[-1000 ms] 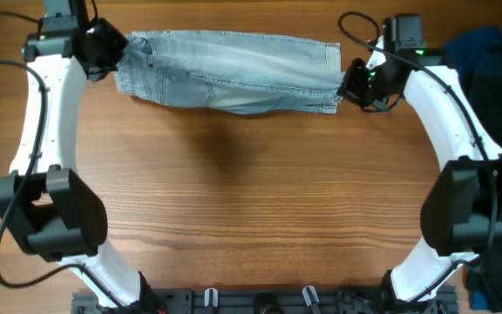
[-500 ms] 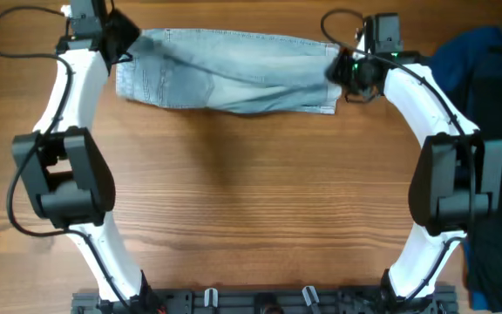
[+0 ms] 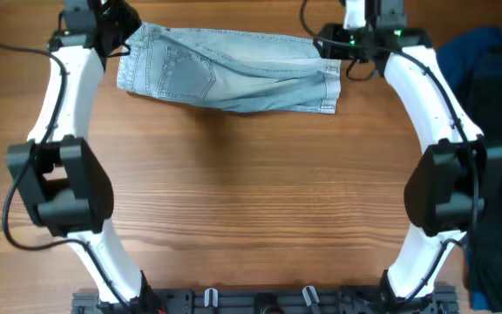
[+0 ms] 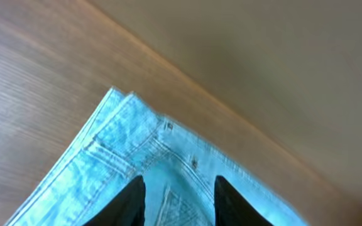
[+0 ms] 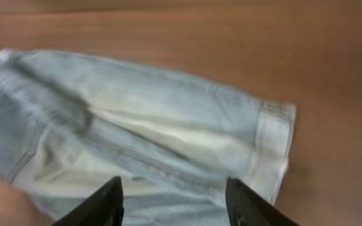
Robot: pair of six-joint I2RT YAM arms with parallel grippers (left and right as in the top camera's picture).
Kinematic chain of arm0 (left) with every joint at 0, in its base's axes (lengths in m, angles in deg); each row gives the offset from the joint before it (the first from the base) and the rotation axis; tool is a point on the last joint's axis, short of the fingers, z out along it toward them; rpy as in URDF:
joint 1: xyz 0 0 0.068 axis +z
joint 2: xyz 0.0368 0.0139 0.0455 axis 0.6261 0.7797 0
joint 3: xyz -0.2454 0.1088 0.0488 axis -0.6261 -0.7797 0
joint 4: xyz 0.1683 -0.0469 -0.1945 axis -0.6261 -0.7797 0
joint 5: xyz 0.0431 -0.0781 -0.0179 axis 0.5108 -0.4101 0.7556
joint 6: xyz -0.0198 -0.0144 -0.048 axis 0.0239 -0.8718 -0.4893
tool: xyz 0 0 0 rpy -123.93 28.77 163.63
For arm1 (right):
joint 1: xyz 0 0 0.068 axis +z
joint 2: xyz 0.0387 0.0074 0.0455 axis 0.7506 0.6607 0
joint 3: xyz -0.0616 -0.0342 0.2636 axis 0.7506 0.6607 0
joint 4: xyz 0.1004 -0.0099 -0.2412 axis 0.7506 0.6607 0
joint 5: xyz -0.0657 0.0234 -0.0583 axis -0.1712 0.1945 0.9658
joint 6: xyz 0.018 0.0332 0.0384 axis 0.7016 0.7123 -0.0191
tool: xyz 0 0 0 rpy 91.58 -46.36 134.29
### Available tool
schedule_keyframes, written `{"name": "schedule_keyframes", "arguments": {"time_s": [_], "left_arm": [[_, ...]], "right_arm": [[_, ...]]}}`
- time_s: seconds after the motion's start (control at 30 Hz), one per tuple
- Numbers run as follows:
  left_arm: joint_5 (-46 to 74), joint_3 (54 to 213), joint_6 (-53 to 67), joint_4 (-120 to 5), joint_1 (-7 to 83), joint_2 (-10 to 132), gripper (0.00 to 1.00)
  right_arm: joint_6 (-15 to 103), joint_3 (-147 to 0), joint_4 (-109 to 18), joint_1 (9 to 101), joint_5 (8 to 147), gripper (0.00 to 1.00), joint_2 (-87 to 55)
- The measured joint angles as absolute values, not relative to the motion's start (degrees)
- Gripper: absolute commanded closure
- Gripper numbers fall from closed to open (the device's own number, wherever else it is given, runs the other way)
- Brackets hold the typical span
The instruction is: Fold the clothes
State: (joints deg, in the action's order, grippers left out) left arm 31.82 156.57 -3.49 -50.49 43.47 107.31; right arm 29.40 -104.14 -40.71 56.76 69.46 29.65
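Nearest, at the lower edge of the overhead view, a black mounting rail point(image 3: 260, 301) carries the bases of both arms. The left arm point(image 3: 55, 113) and the right arm point(image 3: 438, 105) reach away from it along the two sides of the wooden table point(image 3: 251, 192); a heap of dark blue cloth point(image 3: 495, 78) lies at the table's right edge, beside the right arm and apart from the task's garment. Farther off, close to the far edge, the light blue denim shorts point(image 3: 234, 74) lie flat, stretched from left to right between the two wrists; a stitched back pocket point(image 3: 190, 74) faces up toward the left end, and the hem point(image 3: 331, 87) closes the right end. Over the left end sits the left gripper point(image 4: 180, 188), its two dark fingers parted with denim showing flat between them, clamping nothing; a stitched corner of the shorts points beyond it toward the table's far edge. Over the right end sits the right gripper point(image 5: 173, 188), its fingers spread wider, likewise holding nothing; the cloth lies slack beneath, the hemmed edge off to its right on the wood.
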Motion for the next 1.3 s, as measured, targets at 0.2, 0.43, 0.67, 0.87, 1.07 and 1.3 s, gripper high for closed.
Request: {"name": "schedule_keyframes", "arguments": {"time_s": [0.2,0.43,0.67,0.87,1.07,1.3], "left_arm": [[36.4,162.6,1.7,-71.2,41.6,103.4,0.62],[39.9,162.6,2.5,-79.3,39.9,103.4,0.62],[40.4,162.6,2.6,-79.5,38.6,104.2,0.53],[40.9,162.6,3.0,-79.4,38.6,106.8,0.50],[42.9,162.6,3.0,-77.8,38.6,106.8,0.48],[43.4,162.6,3.0,-77.6,38.6,106.9,0.47]], "right_arm": [[13.4,-110.3,-38.3,61.9,69.8,0.66,29.6],[7.0,-110.3,-38.2,66.8,69.9,0.58,34.6],[4.1,-110.3,-40.5,74.1,69.9,0.51,43.0],[3.7,-110.3,-44.9,75.5,69.7,0.52,45.7],[3.7,-110.3,-50.6,75.4,69.7,0.61,50.8],[4.9,-110.3,-56.2,75.4,72.1,0.55,52.3]]}}
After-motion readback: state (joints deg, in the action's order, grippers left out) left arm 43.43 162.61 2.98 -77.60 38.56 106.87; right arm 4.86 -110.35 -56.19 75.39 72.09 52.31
